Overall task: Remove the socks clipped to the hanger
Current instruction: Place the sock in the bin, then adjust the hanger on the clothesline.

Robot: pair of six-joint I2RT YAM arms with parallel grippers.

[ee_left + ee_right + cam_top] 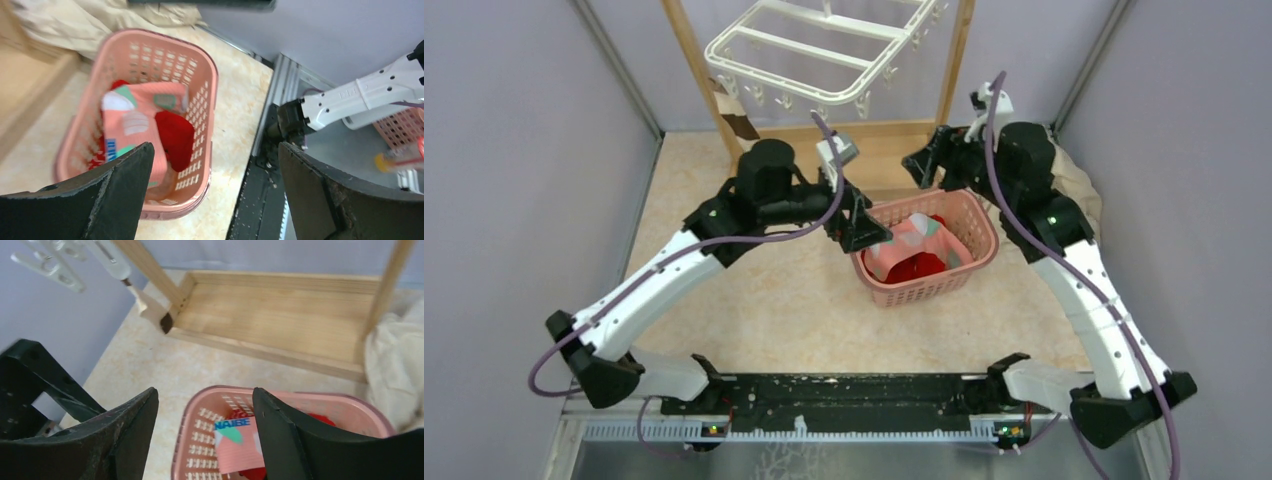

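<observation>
1. Beige speckled counter [754, 300], lilac walls [524, 150] all round.
2. Left claw [215, 165] is released and empty, over the left end of the pink plastic lattice basket [924, 290].
3. Right claw [205, 405] is partly open, holding nothing, above the basket's far rim.
4. A pink patterned sock [914, 240] and a red sock [919, 268] lie in the basket.
5. The white plastic bar hanger [804, 45] hangs on the wooden frame [694, 60] behind, with a beige brown-tipped sock [736, 112] clipped at its left corner.

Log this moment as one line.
left end effector: open, empty | right end effector: partly open, empty | basket: holds socks | hanger: one sock clipped

Probably a robot lab: lilac panels [514, 150] enclose the table [774, 300].
</observation>
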